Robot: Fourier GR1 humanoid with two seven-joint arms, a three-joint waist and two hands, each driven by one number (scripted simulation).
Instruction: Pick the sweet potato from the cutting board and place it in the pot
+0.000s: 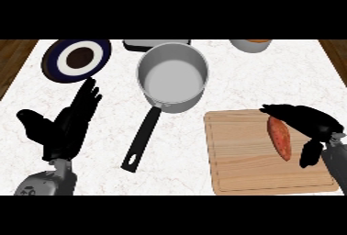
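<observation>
The sweet potato [279, 137] lies on the wooden cutting board [244, 160] at the worktop's [108, 137] near right corner, close to the board's right edge. The right hand [308, 123] arches over it, fingers [274, 110] nearly straight past its far end, thumb beside its near end. The steel pot [172, 75] stands mid-worktop, black handle pointing nearward. The left hand [64, 128] rests open at the left, fingers straight.

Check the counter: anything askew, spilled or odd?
Nothing stands out. Pot upright, sweet potato on the cutting board, right hand over it, left hand open at the left.
</observation>
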